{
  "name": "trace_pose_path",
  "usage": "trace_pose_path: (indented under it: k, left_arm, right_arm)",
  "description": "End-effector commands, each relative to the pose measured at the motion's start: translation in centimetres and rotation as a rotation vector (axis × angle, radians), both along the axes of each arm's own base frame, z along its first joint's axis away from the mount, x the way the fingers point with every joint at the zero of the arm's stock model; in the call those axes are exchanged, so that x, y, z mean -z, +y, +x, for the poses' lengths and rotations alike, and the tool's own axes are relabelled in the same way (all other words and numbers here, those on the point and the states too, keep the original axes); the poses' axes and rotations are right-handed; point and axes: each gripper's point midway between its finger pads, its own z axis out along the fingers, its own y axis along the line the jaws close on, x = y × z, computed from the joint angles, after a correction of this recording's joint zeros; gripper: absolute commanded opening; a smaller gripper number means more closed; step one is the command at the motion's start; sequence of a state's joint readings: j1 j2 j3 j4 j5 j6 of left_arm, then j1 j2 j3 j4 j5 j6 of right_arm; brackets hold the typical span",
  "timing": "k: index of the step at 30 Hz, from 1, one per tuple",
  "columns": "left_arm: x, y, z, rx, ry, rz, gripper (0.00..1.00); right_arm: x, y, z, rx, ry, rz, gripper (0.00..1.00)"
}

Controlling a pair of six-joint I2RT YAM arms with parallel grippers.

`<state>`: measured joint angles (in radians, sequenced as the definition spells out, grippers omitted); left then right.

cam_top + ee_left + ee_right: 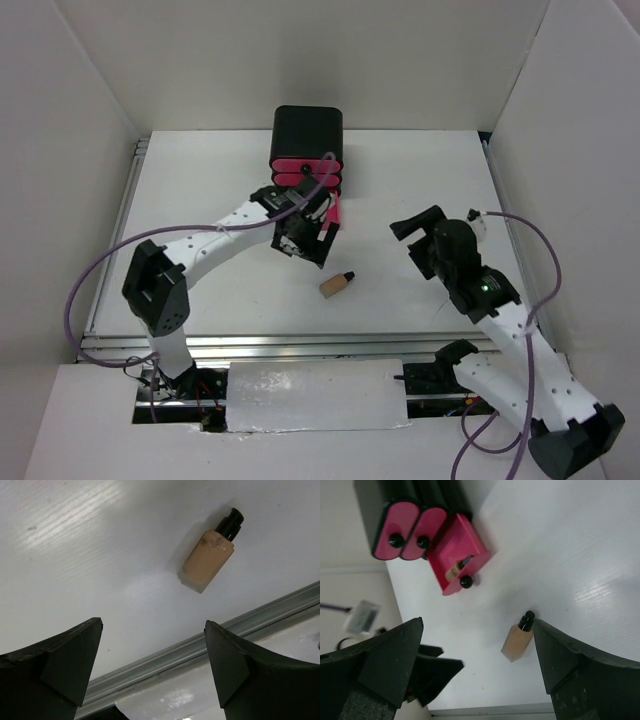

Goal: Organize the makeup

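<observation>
A beige bottle (pixel 335 286) with a black cap lies on its side on the white table (pixel 420 170), out in the open near the middle. Its cap is turned toward the far right, and nothing touches it. The left wrist camera shows it as a flat-sided bottle lying beyond the fingers and apart from them. A metal rail (pixel 200 645) at the table's edge crosses the same view.

A second bottle (pixel 456 570) of the same kind lies inside the open drawer (pixel 457 550), only partly seen over the drawer's pink front. That drawer is pulled out of the black box (pixel 308 130), which stands at the far middle of the table. The other two pink drawers (pixel 400 522) beside it are pushed in, each with a small black knob.

The left gripper (pixel 152 627) hangs just in front of the box, between the open drawer and the loose bottle. Its fingers are spread wide with nothing between them. From above it sits very close to the drawer, and I cannot tell whether it touches it.

The right gripper (pixel 479 625) hangs to the right of the loose bottle, well apart from it. Its fingers are also spread and hold nothing. Its camera looks across the table, taking in the bottle and the box.
</observation>
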<state>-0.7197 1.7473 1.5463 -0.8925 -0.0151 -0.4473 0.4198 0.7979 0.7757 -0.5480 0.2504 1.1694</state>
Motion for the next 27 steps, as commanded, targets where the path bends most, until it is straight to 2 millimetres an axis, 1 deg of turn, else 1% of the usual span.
trace_pose_path:
  k: [1,3,4,5,6,7,8,9,10,11,15,18,24,25,27]
  left_arm:
    - [0.3,-1.4,1.5,0.1,-0.108,0.088,0.96]
    - [0.8,-2.4,1.9,0.149,-0.135,0.114,0.94]
    - [2.1,-2.6,2.1,0.173,-0.125,0.152,0.93]
    - [2.5,-2.9,2.1,0.189,-0.123,0.164,0.92]
    - [2.6,-3.6,2.1,0.207,-0.134,0.171,0.92]
    - [3.6,-3.9,2.1,0.226,-0.126,0.196,0.92]
    - [3.9,-4.3,2.2,0.237,-0.133,0.201,0.91]
    - [4.1,-4.9,1.9,0.255,-0.137,0.205,0.9]
    - [4.9,-5.2,1.8,0.265,-0.125,0.217,0.89]
    - [5.2,-5.7,1.5,0.278,-0.121,0.215,0.89]
    - [6.6,-6.5,0.6,0.297,-0.1,0.215,0.87]
    - [7.2,-7.3,0.0,0.314,-0.086,0.195,0.84]
    - [8.5,-8.4,-0.8,0.325,-0.066,0.174,0.83]
    - [8.8,-8.4,-0.9,0.324,-0.06,0.172,0.82]
    - [9.6,-8.5,-1.0,0.32,-0.05,0.177,0.75]
  right_arm:
    - [-2.3,-2.2,-1.3,0.0,-0.09,-0.101,0.99]
    - [-2.9,-2.6,-1.8,-0.02,-0.106,-0.132,0.99]
    - [-2.9,-2.6,-2.0,-0.03,-0.101,-0.141,0.99]
    - [-2.9,-2.6,-2.2,-0.044,-0.102,-0.154,1.0]
    - [-2.9,-2.5,-2.3,-0.058,-0.102,-0.154,1.0]
    - [-2.8,-2.3,-2.5,-0.073,-0.101,-0.155,1.0]
    - [-2.6,-2.2,-2.6,-0.081,-0.1,-0.156,1.0]
    - [-2.6,-2.0,-2.8,-0.095,-0.103,-0.15,1.0]
    - [-2.5,-1.9,-2.8,-0.104,-0.103,-0.151,1.0]
    - [-2.5,-1.8,-2.8,-0.116,-0.109,-0.152,1.0]
    - [-2.4,-1.5,-2.9,-0.141,-0.109,-0.162,1.0]
    - [-2.4,-1.3,-2.8,-0.16,-0.103,-0.175,1.0]
    - [-2.6,-0.8,-2.4,-0.193,-0.111,-0.185,1.0]
    - [-2.7,-0.7,-2.3,-0.2,-0.11,-0.188,1.0]
    - [-2.8,-0.5,-2.3,-0.207,-0.11,-0.193,1.0]
